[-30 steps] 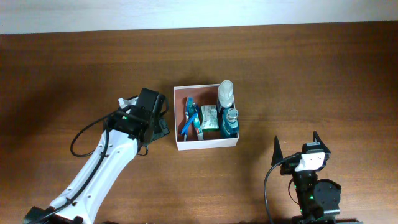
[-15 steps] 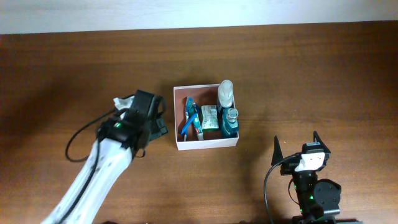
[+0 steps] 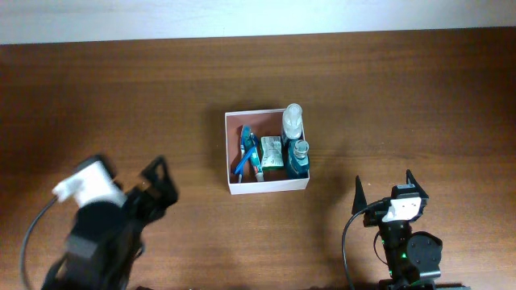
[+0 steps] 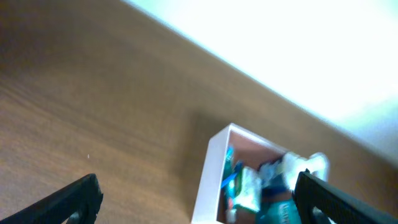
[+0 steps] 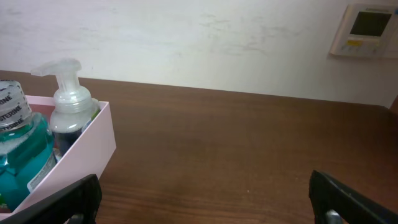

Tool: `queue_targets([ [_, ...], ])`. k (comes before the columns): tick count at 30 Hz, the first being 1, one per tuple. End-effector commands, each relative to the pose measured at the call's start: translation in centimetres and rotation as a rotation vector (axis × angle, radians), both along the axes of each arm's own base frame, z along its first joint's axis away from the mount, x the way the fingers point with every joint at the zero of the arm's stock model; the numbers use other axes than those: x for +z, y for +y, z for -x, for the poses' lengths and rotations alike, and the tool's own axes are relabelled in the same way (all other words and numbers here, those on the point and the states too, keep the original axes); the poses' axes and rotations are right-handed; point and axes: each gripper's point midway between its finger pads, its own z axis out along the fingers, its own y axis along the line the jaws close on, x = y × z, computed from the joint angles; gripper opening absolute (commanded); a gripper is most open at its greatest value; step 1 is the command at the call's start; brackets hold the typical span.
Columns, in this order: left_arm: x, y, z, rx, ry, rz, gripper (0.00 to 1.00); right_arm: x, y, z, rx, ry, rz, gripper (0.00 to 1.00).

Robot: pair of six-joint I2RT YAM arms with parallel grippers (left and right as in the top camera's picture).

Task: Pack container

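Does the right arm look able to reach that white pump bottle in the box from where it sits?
Probably yes. The right gripper has its fingers open, only bare table lies between it and the container, and the pump bottle stands by the wall nearest it, head above the rim.

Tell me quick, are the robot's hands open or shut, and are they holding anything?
Left gripper: open, holding nothing.
Right gripper: open, holding nothing.
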Motion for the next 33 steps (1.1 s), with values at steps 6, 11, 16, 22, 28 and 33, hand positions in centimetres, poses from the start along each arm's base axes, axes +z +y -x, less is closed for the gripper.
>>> queue_targets([
  [6,2.1,4.9,7.9,0.129,-0.184,0.04,0.99,-0.2,0.0,0.0,0.004,0.001,-0.002,0.99],
  [11,-0.4,6.6,11.5,0.203,-0.134,0.019,0.99,-0.2,0.0,0.0,0.004,0.001,-0.002,0.98],
  [16,-3.3,7.4,14.3,0.25,-0.06,-0.004,0.99,-0.2,0.0,0.0,0.004,0.001,-0.002,0.98],
  [22,-4.8,7.5,15.1,0.258,-0.067,-0.001,0.99,-0.2,0.1,0.0,0.004,0.001,-0.002,0.98],
  [28,-6.6,7.3,14.5,0.252,-0.063,0.003,0.99,-0.2,0.0,0.0,0.004,0.001,-0.002,0.98],
  [33,-6.9,7.1,12.6,0.255,-0.086,0.007,0.99,-0.2,0.0,0.0,0.004,0.001,-0.002,0.98],
])
